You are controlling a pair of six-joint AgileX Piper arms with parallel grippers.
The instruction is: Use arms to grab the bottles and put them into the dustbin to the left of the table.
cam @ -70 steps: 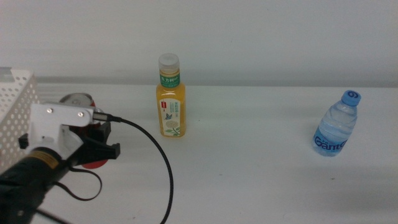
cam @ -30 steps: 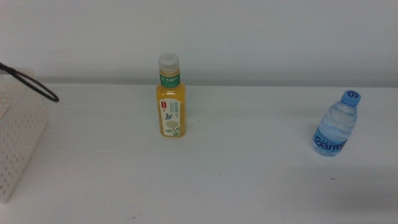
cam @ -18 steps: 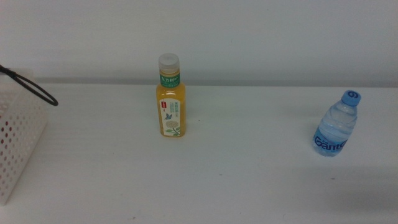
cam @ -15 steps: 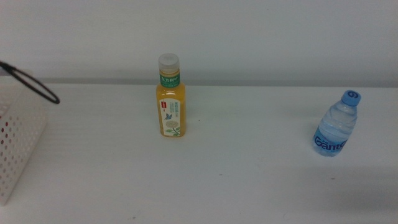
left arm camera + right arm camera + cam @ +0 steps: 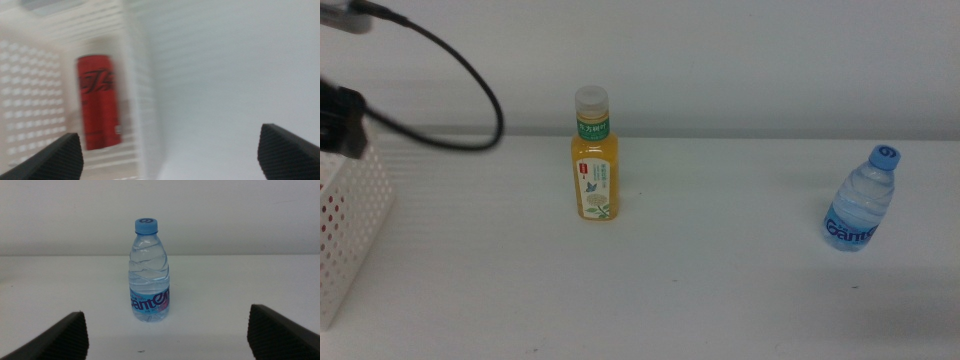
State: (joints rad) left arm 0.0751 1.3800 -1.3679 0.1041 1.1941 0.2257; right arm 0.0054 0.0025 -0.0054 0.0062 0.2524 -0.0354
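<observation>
1. Red can (image 5: 99,102): earlier clamped in the left gripper on the table beside the dustbin (image 5: 350,230); now lying inside the dustbin, free of the jaws.
2. Left gripper (image 5: 167,150): earlier shut on the can; now jaws spread wide, empty.
3. Left arm (image 5: 340,118) and its black cable (image 5: 460,85): absent from the middle view moments ago except a cable loop; now back above the dustbin.

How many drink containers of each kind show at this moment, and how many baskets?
Orange juice bottle: 1, upright on the table
Water bottle: 1, upright on the table
Red can: 1, inside the dustbin
Dustbin: 1
Total: 3 drink containers, 1 dustbin
</observation>
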